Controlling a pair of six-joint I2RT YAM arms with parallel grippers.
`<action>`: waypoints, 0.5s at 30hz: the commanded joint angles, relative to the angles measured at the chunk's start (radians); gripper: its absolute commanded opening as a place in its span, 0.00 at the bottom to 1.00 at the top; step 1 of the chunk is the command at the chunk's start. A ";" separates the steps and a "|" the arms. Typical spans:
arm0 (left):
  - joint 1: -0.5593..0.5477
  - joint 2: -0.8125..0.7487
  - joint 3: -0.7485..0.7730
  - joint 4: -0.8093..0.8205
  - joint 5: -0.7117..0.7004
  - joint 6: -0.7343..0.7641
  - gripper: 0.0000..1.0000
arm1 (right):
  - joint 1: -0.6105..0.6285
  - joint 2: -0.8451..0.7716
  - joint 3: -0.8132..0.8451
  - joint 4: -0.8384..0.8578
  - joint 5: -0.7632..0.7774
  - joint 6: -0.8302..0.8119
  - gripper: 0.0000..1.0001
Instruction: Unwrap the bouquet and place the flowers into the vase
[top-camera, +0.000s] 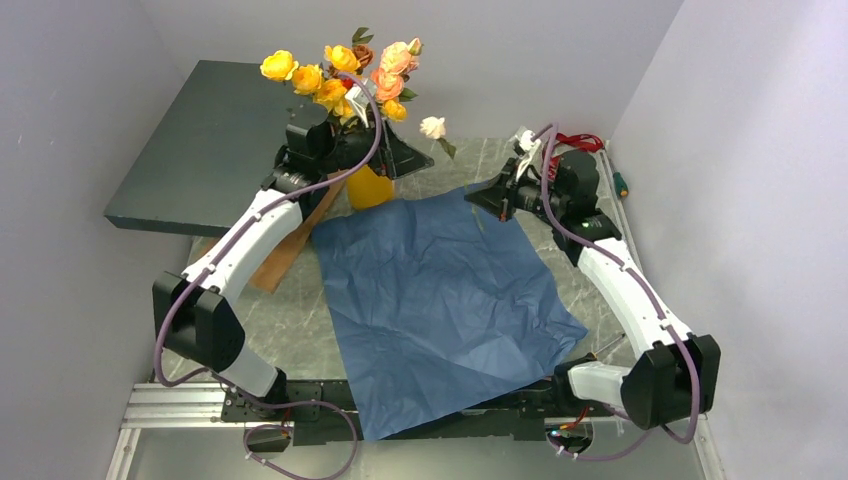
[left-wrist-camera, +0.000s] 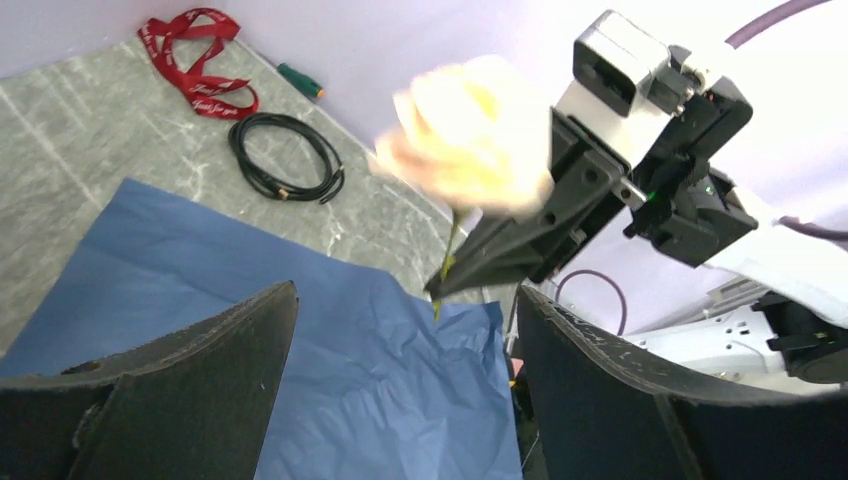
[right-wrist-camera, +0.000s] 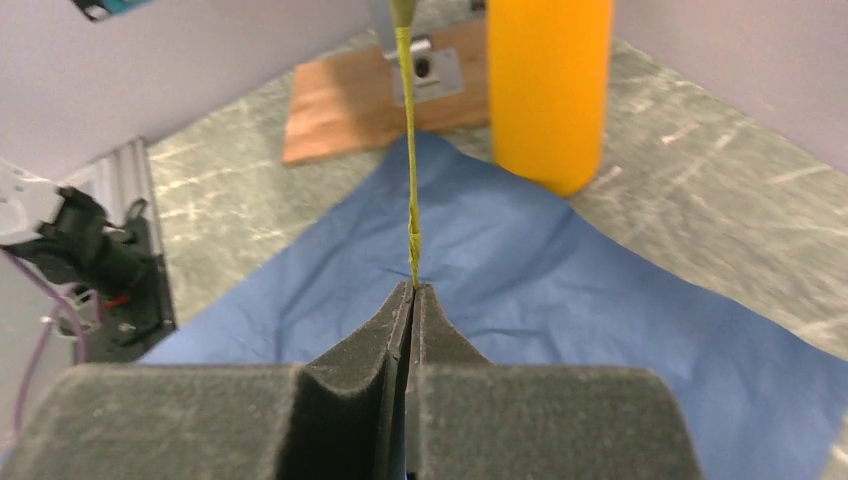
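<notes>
The grey worktop (top-camera: 300, 320) is covered across its middle by the blue wrapping paper (top-camera: 440, 300), spread flat to the near edge. The vase (top-camera: 370, 188) is stood upright at the paper's far left corner, with most flowers (top-camera: 340, 75) set in it. The left end effector (left-wrist-camera: 405, 300) is seen released beside the vase. The right end effector (right-wrist-camera: 412, 290) is clenched on the thin stem (right-wrist-camera: 410, 150) of one pale rose (top-camera: 432, 127), raised near the far edge.
</notes>
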 joint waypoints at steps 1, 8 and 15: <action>-0.034 0.002 0.053 0.171 0.062 -0.086 0.86 | 0.066 -0.041 -0.016 0.144 0.023 0.172 0.00; -0.063 -0.006 0.050 0.173 0.010 -0.051 0.67 | 0.131 -0.078 -0.028 0.152 0.025 0.182 0.00; -0.064 -0.009 0.080 0.230 0.065 -0.025 0.00 | 0.156 -0.082 -0.016 0.107 0.022 0.166 0.01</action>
